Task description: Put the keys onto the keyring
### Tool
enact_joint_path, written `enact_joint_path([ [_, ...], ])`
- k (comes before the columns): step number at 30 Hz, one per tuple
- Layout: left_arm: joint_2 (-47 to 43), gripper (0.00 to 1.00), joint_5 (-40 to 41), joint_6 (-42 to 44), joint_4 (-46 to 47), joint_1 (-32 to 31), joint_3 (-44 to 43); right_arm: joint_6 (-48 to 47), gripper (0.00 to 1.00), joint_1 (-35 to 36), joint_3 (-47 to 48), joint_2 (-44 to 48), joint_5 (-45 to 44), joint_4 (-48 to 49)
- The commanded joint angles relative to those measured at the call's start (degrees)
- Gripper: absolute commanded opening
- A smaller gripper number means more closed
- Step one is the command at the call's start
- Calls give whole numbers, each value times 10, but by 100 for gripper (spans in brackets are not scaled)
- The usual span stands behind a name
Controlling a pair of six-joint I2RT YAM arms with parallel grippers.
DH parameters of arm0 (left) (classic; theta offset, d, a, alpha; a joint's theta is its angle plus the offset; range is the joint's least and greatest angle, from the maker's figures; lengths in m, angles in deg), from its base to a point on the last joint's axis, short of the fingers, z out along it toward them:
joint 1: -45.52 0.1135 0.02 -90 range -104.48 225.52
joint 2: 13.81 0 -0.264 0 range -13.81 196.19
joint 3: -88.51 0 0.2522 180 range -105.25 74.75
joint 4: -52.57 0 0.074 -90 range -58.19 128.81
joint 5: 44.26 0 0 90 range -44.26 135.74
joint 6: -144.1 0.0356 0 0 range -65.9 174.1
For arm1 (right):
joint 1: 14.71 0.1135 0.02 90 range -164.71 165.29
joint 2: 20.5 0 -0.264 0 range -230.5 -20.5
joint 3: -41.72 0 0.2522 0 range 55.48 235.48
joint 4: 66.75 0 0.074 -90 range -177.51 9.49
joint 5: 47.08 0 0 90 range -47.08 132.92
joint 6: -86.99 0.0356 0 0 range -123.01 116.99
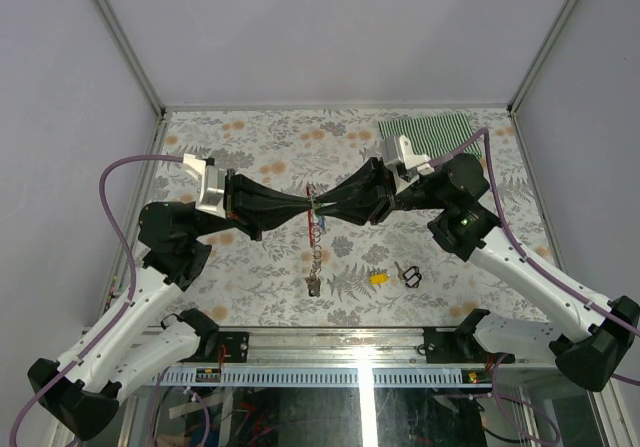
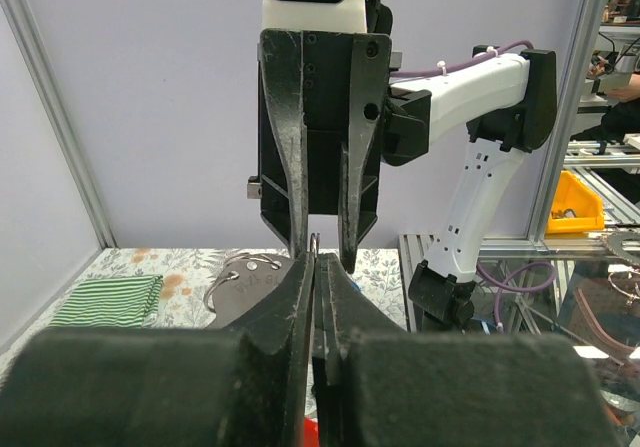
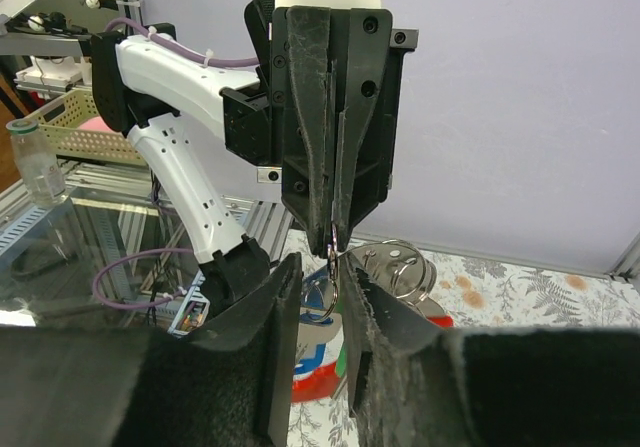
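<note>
Seen from above, the left gripper and the right gripper meet tip to tip over the middle of the table. The keyring is found at that meeting point. Red is glimpsed between the tips, and the chain runs from there toward the near edge, ending in a grey piece. How the jaws stand cannot be read from this view.

That is supplied by the wrist views. In the left wrist view the left gripper's fingers are pressed flat together. A sliver of red shows low between them, so the keyring is taken to be pinched there. In the right wrist view a small metal ring is seen hanging at the left gripper's closed tips. It reaches down into the gap between the right gripper's fingers, which are held slightly apart. Whether the ring is touched by them cannot be told.

Only the top view shows a yellow key lying on the table, well apart from the keyring. A second key and a black loop lie just beside it. A striped cloth is seen at the far right corner.
</note>
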Motion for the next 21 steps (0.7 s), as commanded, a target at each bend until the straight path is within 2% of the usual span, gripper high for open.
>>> enact_joint_path([
  [1, -5, 0, -2, 3, 35, 5, -18, -7, 26, 7, 14, 5, -14, 22],
  [5, -7, 0, 1, 2, 35, 5, -16, -2, 20, 7, 12, 2, -12, 26],
  [8, -9, 0, 5, 4, 34, 5, -15, 4, 12, 8, 8, 1, -12, 33],
  [11, -13, 0, 9, 6, 30, 5, -15, 8, 0, 8, 10, 1, -13, 31],
  [12, -13, 0, 10, 8, 28, 5, -15, 5, 0, 8, 14, 3, -14, 21],
  [15, -11, 13, 1, 16, 12, 5, -20, -47, 0, 8, 42, 13, -31, -63],
  [18, -12, 31, -12, 41, -33, 5, -31, -129, 0, 8, 91, 18, -57, -216],
  [21, -12, 37, -24, 78, -90, 5, -44, -196, 0, 8, 141, 15, -86, -354],
])
